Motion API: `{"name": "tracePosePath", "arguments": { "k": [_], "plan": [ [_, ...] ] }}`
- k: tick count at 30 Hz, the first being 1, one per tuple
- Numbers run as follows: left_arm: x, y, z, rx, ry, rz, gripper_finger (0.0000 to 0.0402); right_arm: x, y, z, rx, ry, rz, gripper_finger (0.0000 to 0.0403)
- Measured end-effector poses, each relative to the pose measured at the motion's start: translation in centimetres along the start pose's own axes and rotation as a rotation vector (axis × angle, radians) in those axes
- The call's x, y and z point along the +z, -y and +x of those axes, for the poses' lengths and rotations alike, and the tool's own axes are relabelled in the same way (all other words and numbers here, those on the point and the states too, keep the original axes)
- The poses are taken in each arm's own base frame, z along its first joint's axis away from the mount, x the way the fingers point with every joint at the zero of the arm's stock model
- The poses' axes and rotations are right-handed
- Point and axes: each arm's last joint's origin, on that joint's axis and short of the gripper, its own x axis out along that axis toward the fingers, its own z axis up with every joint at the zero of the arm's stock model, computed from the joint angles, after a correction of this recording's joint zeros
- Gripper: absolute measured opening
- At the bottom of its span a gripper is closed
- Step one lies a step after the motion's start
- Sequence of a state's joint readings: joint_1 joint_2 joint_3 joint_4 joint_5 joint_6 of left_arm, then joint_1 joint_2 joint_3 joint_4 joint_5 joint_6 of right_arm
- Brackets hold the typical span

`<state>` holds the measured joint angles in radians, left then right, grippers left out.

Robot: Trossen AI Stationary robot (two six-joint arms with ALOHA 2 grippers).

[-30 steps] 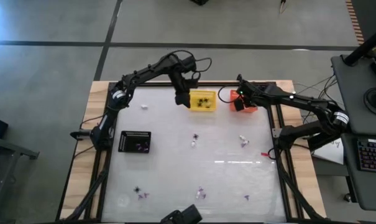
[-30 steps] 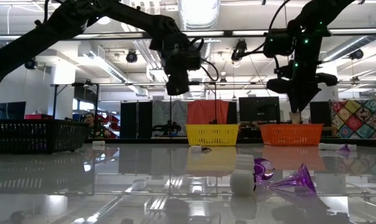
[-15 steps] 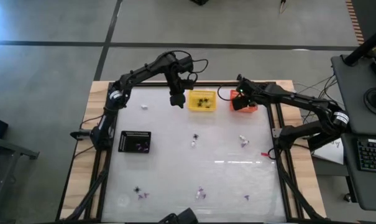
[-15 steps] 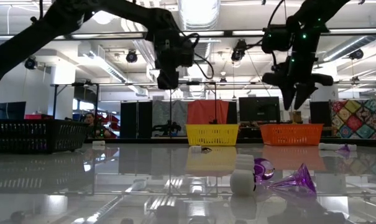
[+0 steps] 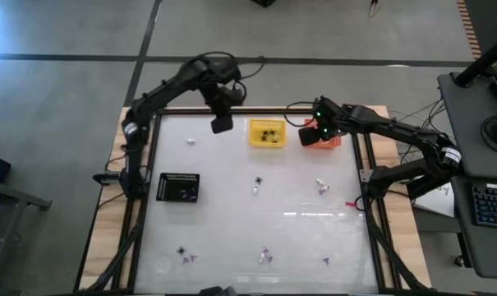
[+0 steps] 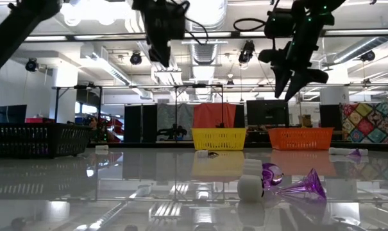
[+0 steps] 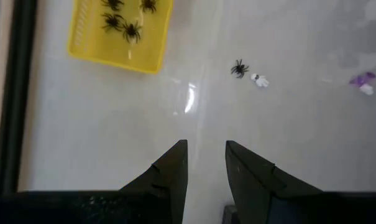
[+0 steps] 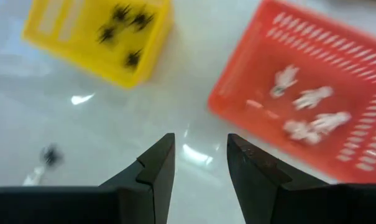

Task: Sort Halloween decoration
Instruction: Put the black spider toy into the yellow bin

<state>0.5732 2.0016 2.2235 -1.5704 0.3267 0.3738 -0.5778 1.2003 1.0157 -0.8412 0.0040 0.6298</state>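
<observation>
Partly sorted: your yellow basket (image 5: 267, 134) holds spiders, orange basket (image 5: 324, 138) white figures; trinkets (image 5: 255, 184) remain lower centre; both claws spread, empty.

I'm seeing open table (image 5: 232, 177) mid; yellow basket (image 5: 267, 133) & orange basket (image 5: 324, 138) crowding far edge, black basket (image 5: 178, 187) blocking L side, trinkets (image 5: 256, 182) dotting centre.

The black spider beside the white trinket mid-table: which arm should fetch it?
Probably right. The right tool, open and empty, has the black spider in its wrist view; the left tool, also open, hovers by the yellow basket.
</observation>
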Motion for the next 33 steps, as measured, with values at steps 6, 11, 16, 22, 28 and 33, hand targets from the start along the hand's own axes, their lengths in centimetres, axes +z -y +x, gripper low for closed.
{"name": "tracePosePath", "arguments": {
  "k": [6, 11, 16, 22, 28, 33],
  "plan": [
    [-2.2, 2.2, -3.8, 0.032, 0.071, -0.035, 0.0091, -1.9, -2.1, 0.1, 0.078, -0.071, -0.095, 0.0137],
    [-4.0, 3.9, -6.1, 0.045, 0.117, -0.063, 0.0091, -3.6, -4.1, 0.2, 0.123, -0.096, -0.172, 0.0137],
    [-5.5, 5.1, -8.0, 0.058, 0.163, -0.067, 0.0091, -5.3, -5.7, 0.3, 0.149, -0.127, -0.265, 0.0137],
    [-6.4, 5.8, -9.3, 0.121, 0.186, -0.065, 0.0091, -5.8, -7.9, 1.8, 0.223, -0.09, -0.353, 0.0137],
    [-6.8, 6.0, -9.7, 0.16, 0.189, -0.07, 0.0091, -5.7, -9.8, 5.0, 0.247, -0.077, -0.353, 0.0137],
    [-7.4, 6.5, -10.4, 0.173, 0.205, -0.031, 0.0091, -5.2, -11.4, 7.0, 0.208, -0.118, -0.358, 0.0137]
  ]
}}
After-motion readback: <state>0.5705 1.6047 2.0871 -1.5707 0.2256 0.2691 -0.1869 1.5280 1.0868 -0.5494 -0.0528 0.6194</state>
